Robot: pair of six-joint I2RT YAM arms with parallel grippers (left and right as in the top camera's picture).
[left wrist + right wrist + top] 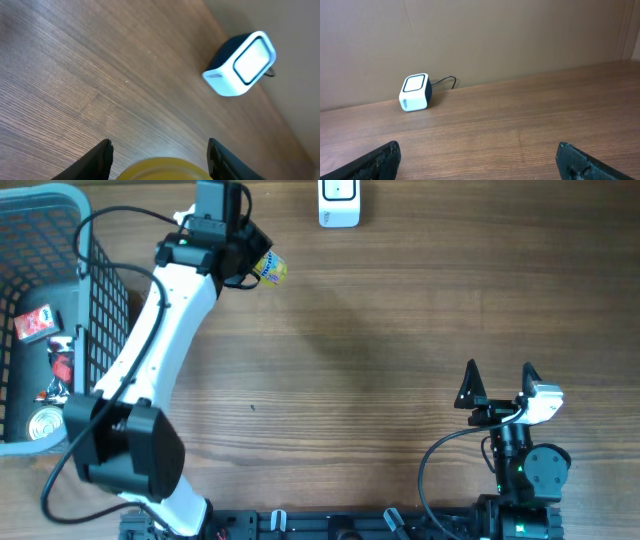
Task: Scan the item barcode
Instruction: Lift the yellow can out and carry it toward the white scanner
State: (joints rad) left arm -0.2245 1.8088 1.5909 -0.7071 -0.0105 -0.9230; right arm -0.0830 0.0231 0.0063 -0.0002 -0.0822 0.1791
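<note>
Holding a yellow item (272, 270) in the left gripper (255, 264), fingers (102, 159) clamped on both sides of it. The item has some blue print on it, too small to read, and no barcode can be made out from any view. The barcode scanner (338, 202) is a small white box with a dark side, standing on the wooden table (350, 360) at the far edge. In overhead the item is near the scanner, off to its left and a bit toward the robot, clearly apart from it. In the left wrist view the scanner's window face is in frame up and to the right of the item's yellow top. The right gripper (497, 385) is well apart from the scanner, at the near side of the table and off to the scanner's right, fingers (377, 162) spread wide with nothing between them. A thin cable (445, 80) leaves the scanner's back. The wire basket (100, 300) is far left of the scanner, with a red packet (35, 325) and a can (45, 423) inside.
</note>
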